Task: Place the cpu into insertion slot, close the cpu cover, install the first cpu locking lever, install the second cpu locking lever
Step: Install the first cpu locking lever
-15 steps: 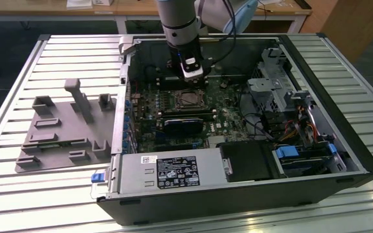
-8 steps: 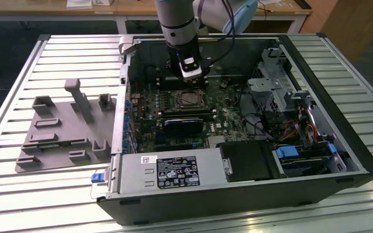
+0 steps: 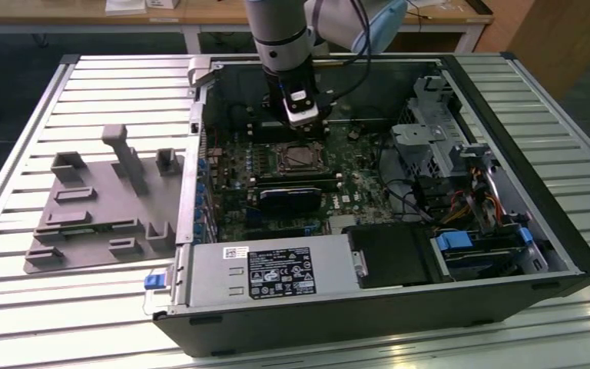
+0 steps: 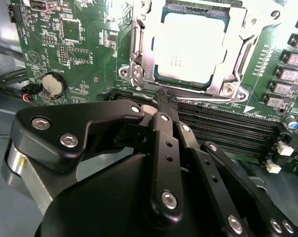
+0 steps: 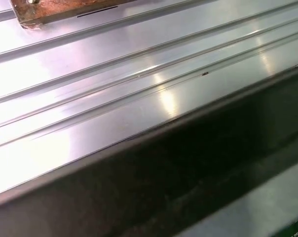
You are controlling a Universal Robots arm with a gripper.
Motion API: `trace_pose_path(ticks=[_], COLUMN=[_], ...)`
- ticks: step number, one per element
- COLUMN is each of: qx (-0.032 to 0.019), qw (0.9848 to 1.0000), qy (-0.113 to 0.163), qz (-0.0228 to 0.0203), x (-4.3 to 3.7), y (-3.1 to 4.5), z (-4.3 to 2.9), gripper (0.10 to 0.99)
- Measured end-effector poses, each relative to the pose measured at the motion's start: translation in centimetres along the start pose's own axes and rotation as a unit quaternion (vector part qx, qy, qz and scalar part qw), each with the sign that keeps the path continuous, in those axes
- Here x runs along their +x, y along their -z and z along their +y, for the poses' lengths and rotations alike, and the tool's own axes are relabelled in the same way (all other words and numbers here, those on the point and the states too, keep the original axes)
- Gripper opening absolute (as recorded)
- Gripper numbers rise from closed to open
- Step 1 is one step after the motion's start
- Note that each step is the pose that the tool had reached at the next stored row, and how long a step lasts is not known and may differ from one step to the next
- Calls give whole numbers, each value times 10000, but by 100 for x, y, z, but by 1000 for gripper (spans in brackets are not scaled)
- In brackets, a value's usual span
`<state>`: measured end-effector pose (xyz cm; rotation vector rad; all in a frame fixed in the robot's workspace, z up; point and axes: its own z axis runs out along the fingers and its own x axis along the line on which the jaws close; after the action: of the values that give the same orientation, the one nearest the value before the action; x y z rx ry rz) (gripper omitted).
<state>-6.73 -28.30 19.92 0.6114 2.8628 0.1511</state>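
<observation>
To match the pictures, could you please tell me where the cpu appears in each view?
Exterior view: cpu just above centre.
Second wrist view: cpu framed by the cover.
First wrist view: ribbed table, dark edge.
Shared landmark: memory slots beside the cpu, in exterior and second wrist views.

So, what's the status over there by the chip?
Tool shut, tips at the cover's near edge. Cpu seated, cpu cover lying flat around it. Memory slots close beside the tool.
</observation>
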Motion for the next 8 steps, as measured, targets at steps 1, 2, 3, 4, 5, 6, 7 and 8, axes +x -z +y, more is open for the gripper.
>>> trace_pose_path(ticks=[1,2,3,4,5,6,7,8], qx=[0,-1,1,4,9,15,23,30], qw=[10000,10000,10000,10000,10000,10000,10000,10000], qy=[0,0,1,2,3,5,7,9], qz=[0,0,-2,-5,-9,-14,-19,-25], x=[2,3,4,5,6,8,9,10], y=[-1,-3,-4,-7,-10,-13,-17,-20], z=[3,5,5,5,4,3,2,2], gripper=[102,102,102,102,102,102,102,102])
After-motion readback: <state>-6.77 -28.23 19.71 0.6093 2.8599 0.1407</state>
